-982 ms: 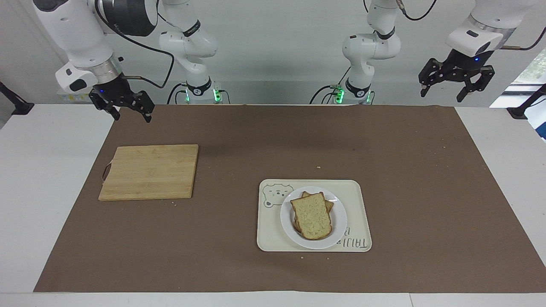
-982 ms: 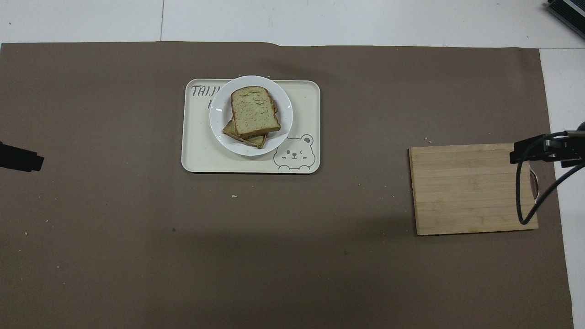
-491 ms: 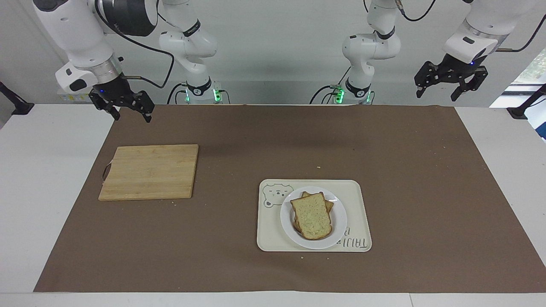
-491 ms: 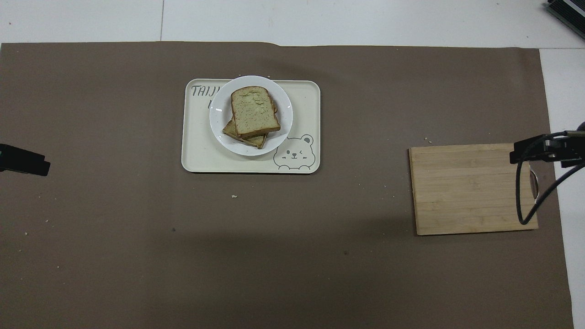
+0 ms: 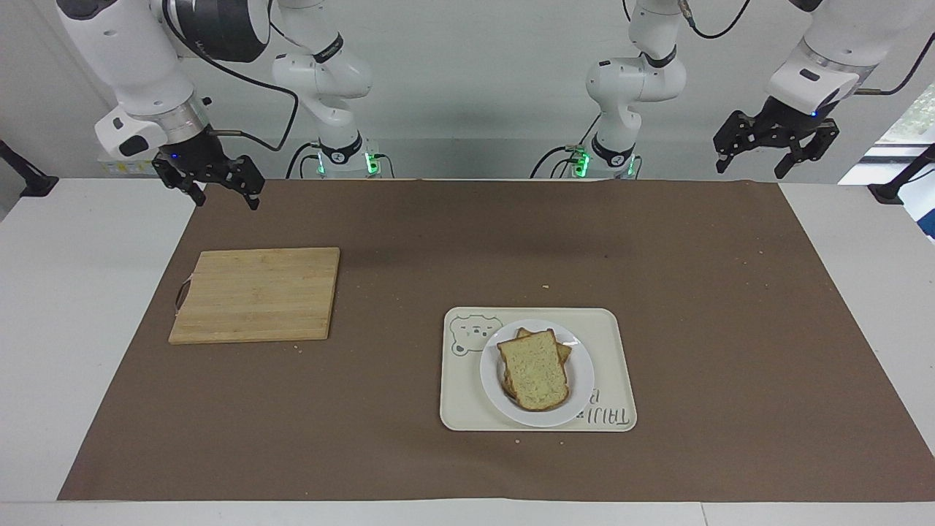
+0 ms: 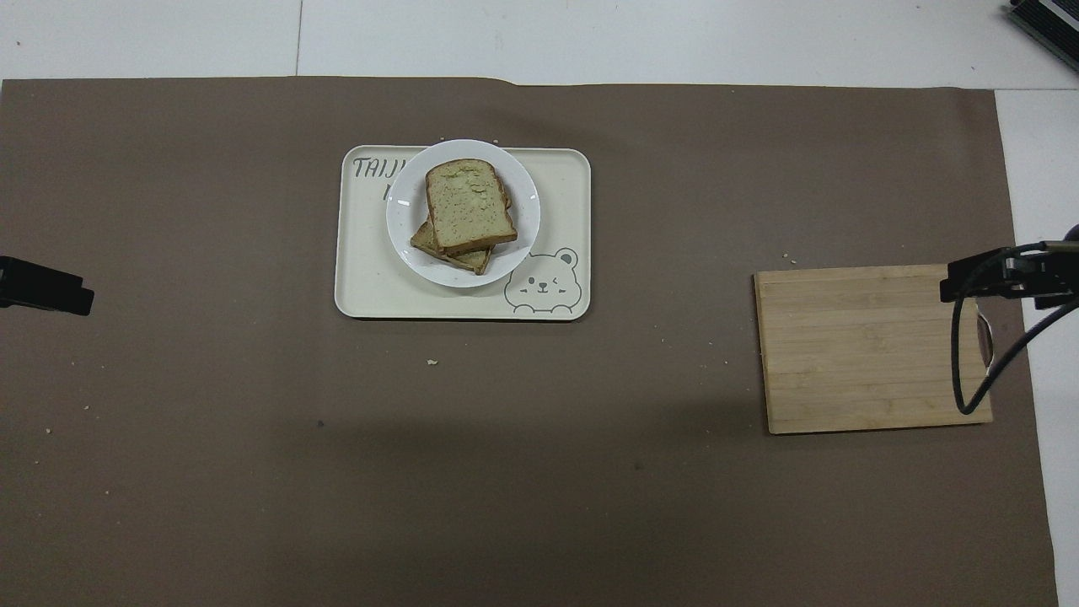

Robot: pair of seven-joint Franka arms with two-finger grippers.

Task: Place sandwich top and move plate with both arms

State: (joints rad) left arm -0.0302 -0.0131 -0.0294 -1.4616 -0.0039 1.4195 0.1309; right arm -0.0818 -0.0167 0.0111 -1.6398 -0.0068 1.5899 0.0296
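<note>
The sandwich top (image 5: pixel 535 367) lies on a second slice on the plate (image 5: pixel 579 394), which sits on one tray (image 5: pixel 610 343), well apart from both grippers. The left gripper (image 5: pixel 776 155) and right gripper (image 5: pixel 215 191) hang with fingers spread, empty. One cutting board (image 5: pixel 256 294) lies toward the right arm's end from the tray, with bare brown surface (image 5: pixel 409 256) between them.

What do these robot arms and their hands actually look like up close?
Both arms are glossy white, built from rounded jointed segments with black bands at the joints and green lights glowing at their bases. Black cables loop along them. The left gripper and right gripper are black, angular two-finger claws on silvery wrist rings, each showing a small blue light.
</note>
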